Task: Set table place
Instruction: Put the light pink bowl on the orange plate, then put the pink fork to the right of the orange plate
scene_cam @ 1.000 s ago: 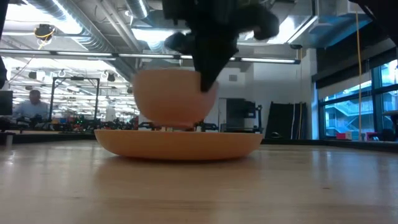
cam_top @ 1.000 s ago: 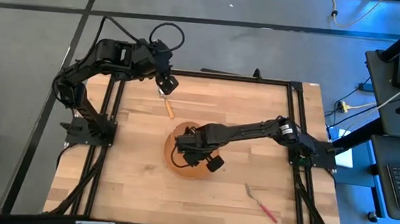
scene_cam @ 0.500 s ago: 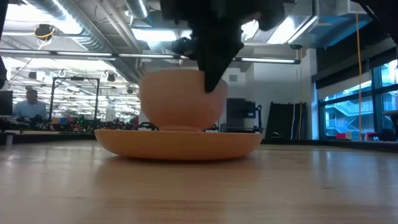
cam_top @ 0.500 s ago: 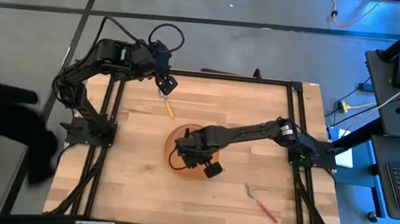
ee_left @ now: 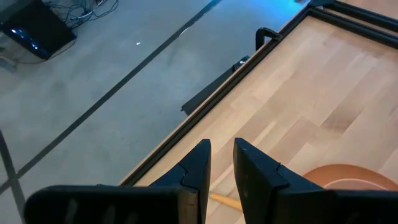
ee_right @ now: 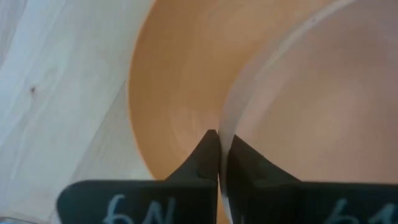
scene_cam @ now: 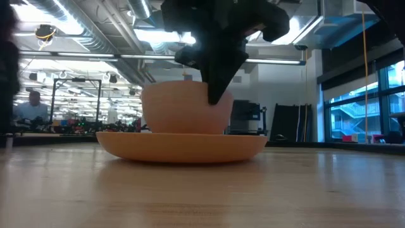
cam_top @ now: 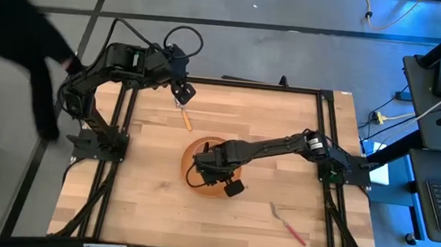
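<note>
The pale-orange bowl (scene_cam: 183,114) stands in the wide orange plate (scene_cam: 183,147) at the middle of the table (cam_top: 142,212). My right gripper (ee_right: 224,146) is over the plate (cam_top: 188,159) and shut on the bowl's rim. My left gripper (ee_left: 222,155) hovers at the table's far left, above the wooden-handled spoon (cam_top: 184,120), its fingers a narrow gap apart and empty. The red-handled fork (cam_top: 291,227) lies flat near the table's near right corner. My right gripper pinches the bowl's rim (ee_right: 232,115) between its two fingers, one finger inside the bowl and one outside. The fingers (scene_cam: 218,85) come from above, pointing down. The bowl stands upright with its base down inside the plate.
The black metal frame (cam_top: 255,85) edges the table. The spoon's handle (ee_left: 225,200) and the plate's rim (ee_left: 348,177) show below my left gripper. A person in dark clothes (cam_top: 30,37) moves beside the table's left far corner.
My right gripper has gone down with the bowl, a little toward the table's near edge. The bowl, held clear above the plate before, now sits down in it, upright. A person has walked along the table's left side.
</note>
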{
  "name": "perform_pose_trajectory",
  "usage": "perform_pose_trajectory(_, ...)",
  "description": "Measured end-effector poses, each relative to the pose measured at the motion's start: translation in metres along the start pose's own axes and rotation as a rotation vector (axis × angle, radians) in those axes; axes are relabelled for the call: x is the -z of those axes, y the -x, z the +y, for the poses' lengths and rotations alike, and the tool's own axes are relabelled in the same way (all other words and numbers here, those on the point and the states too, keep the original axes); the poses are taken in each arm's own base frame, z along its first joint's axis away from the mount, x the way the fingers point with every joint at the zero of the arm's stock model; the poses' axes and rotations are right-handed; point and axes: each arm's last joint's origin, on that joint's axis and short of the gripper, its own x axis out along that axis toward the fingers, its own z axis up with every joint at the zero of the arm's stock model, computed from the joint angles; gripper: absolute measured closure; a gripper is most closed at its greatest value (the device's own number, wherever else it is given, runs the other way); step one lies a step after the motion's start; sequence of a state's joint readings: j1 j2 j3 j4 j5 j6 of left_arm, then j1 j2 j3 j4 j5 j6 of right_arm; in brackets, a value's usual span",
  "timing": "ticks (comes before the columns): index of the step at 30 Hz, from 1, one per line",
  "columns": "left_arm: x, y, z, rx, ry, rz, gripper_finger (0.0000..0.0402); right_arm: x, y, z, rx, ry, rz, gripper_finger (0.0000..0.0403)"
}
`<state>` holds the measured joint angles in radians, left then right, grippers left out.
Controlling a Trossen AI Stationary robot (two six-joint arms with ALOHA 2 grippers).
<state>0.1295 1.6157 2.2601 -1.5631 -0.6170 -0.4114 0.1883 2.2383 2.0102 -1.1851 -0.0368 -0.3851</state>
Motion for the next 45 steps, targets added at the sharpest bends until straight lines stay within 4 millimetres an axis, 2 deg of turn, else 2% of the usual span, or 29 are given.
perform_pose_trajectory(5,0.000,0.000,0.000,0.000,0.000,0.000,0.0339,0.000,0.000,0.000,-0.009,0.000,-0.005,0.0394)
perform_pose_trajectory(13,0.000,0.000,0.000,0.000,0.000,0.000,0.0339,0.002,-0.011,0.002,-0.029,-0.013,-0.009,0.0394)
perform_pose_trajectory(21,0.000,0.000,0.000,0.000,0.000,0.000,0.0339,0.002,-0.012,0.002,-0.035,-0.014,-0.015,0.0391)
perform_pose_trajectory(34,0.000,0.000,0.000,0.001,0.000,0.000,0.0339,0.000,-0.014,0.003,-0.044,-0.035,-0.029,0.0316)
perform_pose_trajectory(40,0.000,0.000,0.000,0.001,0.000,0.000,0.0339,0.000,-0.014,0.003,-0.039,-0.061,-0.028,0.0303)
perform_pose_trajectory(45,0.000,0.000,0.000,0.001,0.000,0.000,0.0339,-0.003,-0.003,0.001,-0.025,-0.063,-0.040,0.0302)
